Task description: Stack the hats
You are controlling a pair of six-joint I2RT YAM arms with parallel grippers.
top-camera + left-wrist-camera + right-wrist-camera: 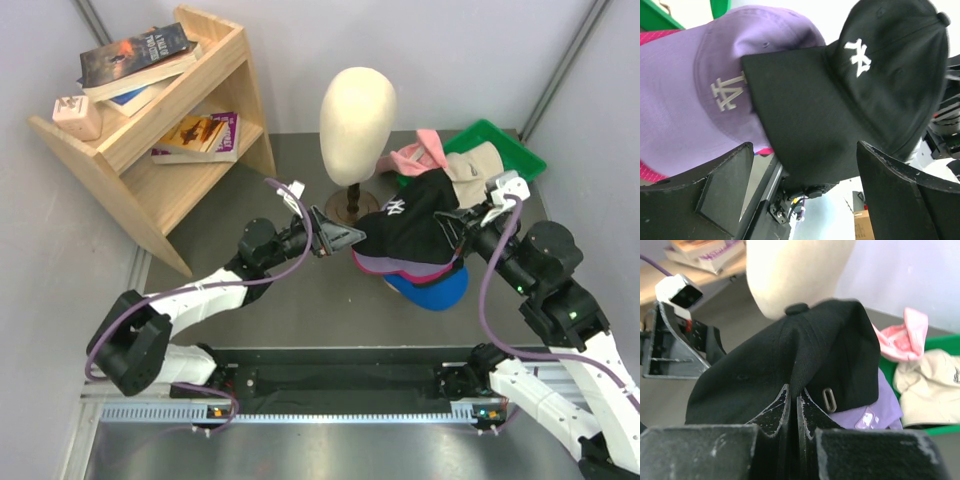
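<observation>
A black cap with a white logo (415,215) is held in the air above a pile of a lavender cap (385,264), a magenta cap and a blue cap (435,291). My right gripper (462,228) is shut on the black cap's back fabric (805,365). My left gripper (352,238) is open, its fingers (720,185) either side of the black cap's brim (810,120), with the lavender cap (705,90) behind. A light pink cap (418,155) and a cream bucket hat (472,170) lie in the green tray.
A cream mannequin head (357,110) stands on a round wooden base (350,208) just behind the pile. A green tray (520,148) sits at the back right. A wooden shelf with books (160,110) stands at the back left.
</observation>
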